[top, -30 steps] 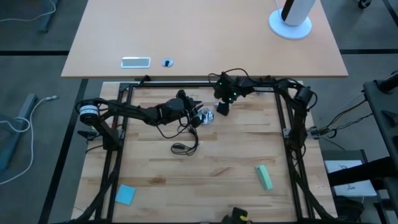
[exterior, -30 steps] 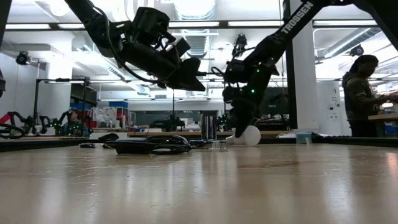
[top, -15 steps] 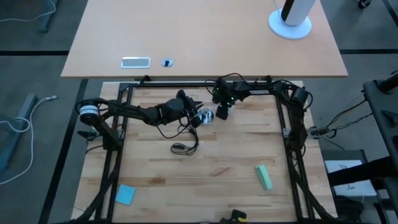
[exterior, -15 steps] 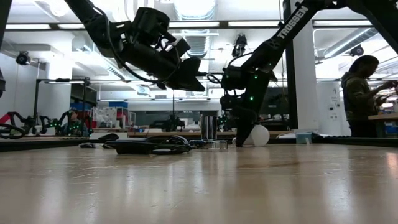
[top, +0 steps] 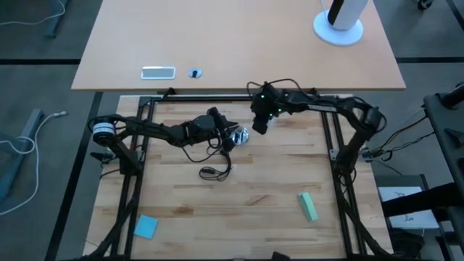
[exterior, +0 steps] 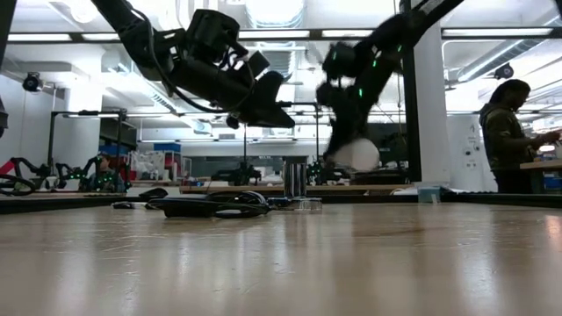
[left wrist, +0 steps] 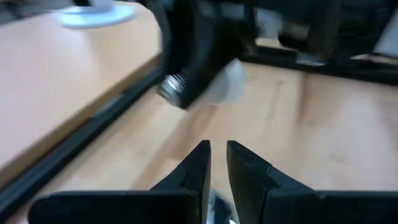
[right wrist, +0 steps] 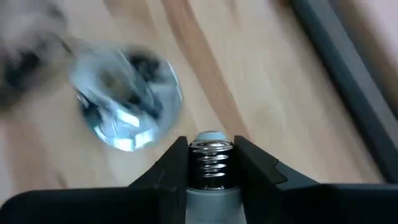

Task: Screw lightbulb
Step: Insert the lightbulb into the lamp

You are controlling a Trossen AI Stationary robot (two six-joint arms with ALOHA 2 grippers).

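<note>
My right gripper [top: 259, 127] is shut on the frosted-white lightbulb [exterior: 356, 155] and holds it above the table's far middle. The bulb's grey screw base [right wrist: 211, 163] shows between the fingers in the right wrist view. The round silver socket [top: 240, 135] is just to the left of the bulb, and its black cord [top: 214, 156] trails over the table. My left gripper [top: 230, 135] is at the socket, its fingers nearly together [left wrist: 216, 149] with something silver low between them. My right gripper pinches the lightbulb between its two fingers at the neck [right wrist: 211, 180], where the screw base meets the glass. It comes slanting down from the far right. The bulb is lifted clear of the table, and its screw base [left wrist: 174, 84] sticks out on the socket's side. My left gripper is nearly shut above the socket, coming nearly level from the table's left. A silver edge [left wrist: 219, 208] shows far back between the fingers; the gripper's body hides which part that is. The socket stands on the table, its open face [right wrist: 127, 106] toward the bulb.
The cord's switch [top: 212, 172] lies on the wood in front of the socket. A green block [top: 308, 206] lies near right and a blue pad [top: 146, 226] near left. A black frame rail [top: 217, 99] runs along the far edge, with a tan table [top: 239, 43] beyond it.
My right gripper has risen from the table with the lightbulb. The bulb lay on the wood a second ago and now hangs clear above it. My left gripper has stayed in place above the socket.
</note>
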